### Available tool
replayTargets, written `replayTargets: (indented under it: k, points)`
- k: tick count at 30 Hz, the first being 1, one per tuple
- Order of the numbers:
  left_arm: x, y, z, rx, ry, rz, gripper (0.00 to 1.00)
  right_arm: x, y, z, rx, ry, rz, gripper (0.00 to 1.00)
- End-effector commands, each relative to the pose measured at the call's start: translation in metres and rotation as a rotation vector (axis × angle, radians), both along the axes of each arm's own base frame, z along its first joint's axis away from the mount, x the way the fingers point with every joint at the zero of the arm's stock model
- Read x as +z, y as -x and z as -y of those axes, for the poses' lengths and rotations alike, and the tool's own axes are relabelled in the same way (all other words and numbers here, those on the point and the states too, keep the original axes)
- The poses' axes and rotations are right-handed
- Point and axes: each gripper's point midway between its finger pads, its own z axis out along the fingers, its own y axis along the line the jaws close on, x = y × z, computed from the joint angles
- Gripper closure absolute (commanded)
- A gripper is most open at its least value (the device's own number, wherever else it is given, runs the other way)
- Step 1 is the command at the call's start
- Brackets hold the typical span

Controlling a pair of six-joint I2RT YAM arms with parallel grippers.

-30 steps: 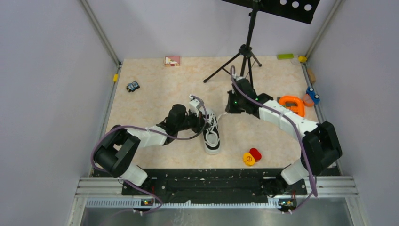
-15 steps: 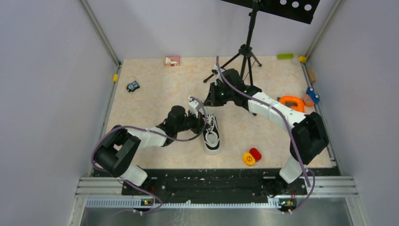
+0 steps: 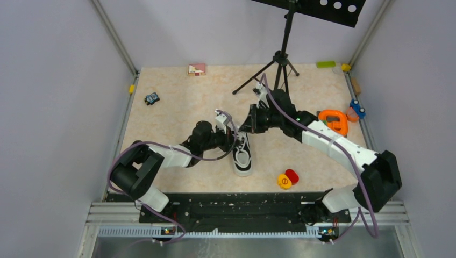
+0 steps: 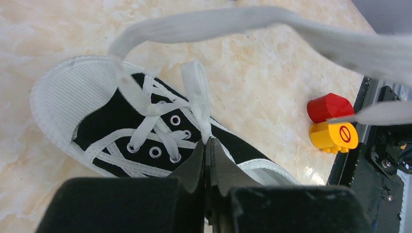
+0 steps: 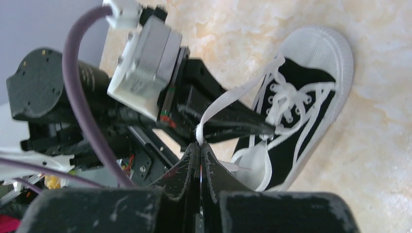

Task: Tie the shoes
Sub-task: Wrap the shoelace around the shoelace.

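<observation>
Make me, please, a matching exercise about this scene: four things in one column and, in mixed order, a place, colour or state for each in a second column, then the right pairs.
Things:
1. shoe
2. lace
3. red and yellow toy
4. tripod

Descriptions:
A. stands at the far side of the table
B. white, pinched by the left pincer and the right pincer, both shut
C. black with a white toe, lies in the middle
D. lies near the front edge, to the right of the shoe

Pairs: 1-C, 2-B, 3-D, 4-A.
</observation>
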Motion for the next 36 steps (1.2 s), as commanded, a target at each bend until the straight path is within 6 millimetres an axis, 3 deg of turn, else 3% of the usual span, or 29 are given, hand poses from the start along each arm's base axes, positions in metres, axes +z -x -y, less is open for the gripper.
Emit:
replayTargets:
  k: [1,12,19,26,36]
  points:
    - [0.011,-0.006,0.005,0.002,0.062,0.034,1.00,0.010,0.023,0.009,0.001,-0.044,-0.013,1.00]
    - [0.020,-0.011,0.009,0.014,0.094,0.040,1.00,0.012,0.067,0.025,0.047,-0.018,-0.052,1.00]
    - [0.015,-0.012,0.007,0.023,0.086,0.014,1.00,0.005,0.105,0.028,0.140,0.006,-0.108,1.00]
    - [0.016,-0.014,0.008,0.027,0.095,0.007,1.00,-0.018,0.125,0.046,0.149,0.080,-0.164,1.00]
    - [0.020,-0.011,0.007,0.012,0.093,0.017,1.00,-0.063,0.134,0.071,0.094,0.185,-0.206,1.00]
